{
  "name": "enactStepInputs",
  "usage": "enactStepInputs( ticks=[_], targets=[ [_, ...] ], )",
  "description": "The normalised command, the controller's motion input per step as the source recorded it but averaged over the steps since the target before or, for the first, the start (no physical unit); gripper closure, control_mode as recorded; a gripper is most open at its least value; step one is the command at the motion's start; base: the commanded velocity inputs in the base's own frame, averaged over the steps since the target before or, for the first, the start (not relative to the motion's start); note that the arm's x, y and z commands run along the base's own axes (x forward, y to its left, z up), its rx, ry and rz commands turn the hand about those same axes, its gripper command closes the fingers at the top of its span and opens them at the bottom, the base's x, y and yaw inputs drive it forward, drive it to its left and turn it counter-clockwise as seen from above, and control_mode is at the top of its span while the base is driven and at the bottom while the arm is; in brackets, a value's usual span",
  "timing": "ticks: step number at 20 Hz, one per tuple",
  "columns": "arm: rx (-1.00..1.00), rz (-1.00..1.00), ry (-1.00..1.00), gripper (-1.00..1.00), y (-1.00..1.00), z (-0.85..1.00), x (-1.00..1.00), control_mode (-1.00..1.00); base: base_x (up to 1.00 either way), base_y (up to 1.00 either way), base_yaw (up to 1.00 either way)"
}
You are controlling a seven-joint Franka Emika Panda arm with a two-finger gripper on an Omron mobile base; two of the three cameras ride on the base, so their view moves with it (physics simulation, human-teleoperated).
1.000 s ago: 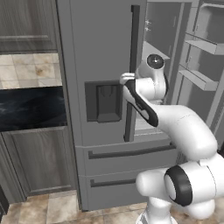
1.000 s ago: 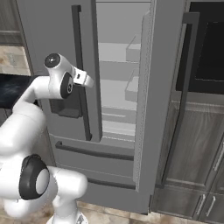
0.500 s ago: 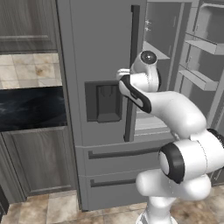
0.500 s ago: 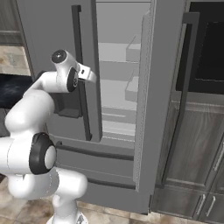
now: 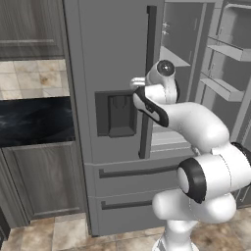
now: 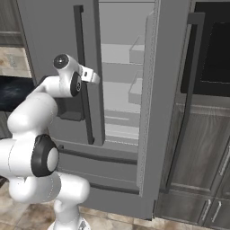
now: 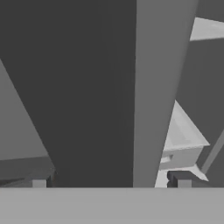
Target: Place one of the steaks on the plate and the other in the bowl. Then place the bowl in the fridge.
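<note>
My arm rises from lower right of left base view and lower left of right base view, elbow bent, wrist up at mid-frame in front of the fridge (image 5: 112, 59).

Gripper (image 7: 111, 179): in hand view the two dark tips sit far apart at the bottom edge, one lower left, one lower right. Fingers spread wide, the dark door handle between them, nothing pinched. In the base views my hand is end-on against the fridge front; can't read the fingers there.

Hand view, nearest: dark vertical handle (image 7: 87, 87) runs top to bottom through centre-left of frame. Just right of it, a paler grey vertical strip, the door edge (image 7: 162, 87). Beyond that, at right, pale interior shelves (image 7: 183, 131), angled.

Left base view: wrist sits just beside the long dark handle of the left door, centre of frame. Dispenser recess (image 5: 116, 113) is left of the wrist, mid-frame. Two drawers (image 5: 132, 171) w/ dark bar handles below, lower centre. Right door (image 5: 230, 44) swung open at upper right, door bins visible.

Right base view: the open door (image 6: 157, 99) stands edge-on at centre-right; fridge interior is open between it and the closed left door, pale shelves stacked in upper centre.

Farther out: dark wood cabinets (image 5: 44, 176) at lower left of left base view, dark counter (image 5: 34, 120) above them, tiled wall (image 5: 29, 78) above that. Right base view: dark oven panel (image 6: 215, 49) at upper right.
</note>
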Motion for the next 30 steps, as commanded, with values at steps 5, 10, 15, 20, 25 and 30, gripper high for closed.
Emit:
enactStepInputs(
  ticks=[5, 10, 15, 20, 25, 30],
  targets=[
    [0.00, 0.00, 0.01, 1.00, 0.00, 0.00, 0.09, -1.00, 0.00, 0.00, 0.00],
    [0.00, 0.00, 0.00, 1.00, 0.00, 0.00, 0.00, -1.00, 0.00, 0.00, 0.00],
    [-0.01, -0.03, 0.01, 1.00, 0.03, 0.00, -0.19, -1.00, 0.00, 0.00, 0.00],
    [-0.11, -0.08, 0.00, 1.00, 0.20, 0.00, -0.49, -1.00, 0.00, 0.00, 0.00],
    [-0.20, -0.05, 0.02, 1.00, 0.53, 0.00, -0.62, -1.00, 0.00, 0.00, 0.00],
    [-0.09, -0.20, 0.03, 1.00, 0.60, 0.00, -0.57, -1.00, 0.00, 0.00, 0.00]
  ],
)
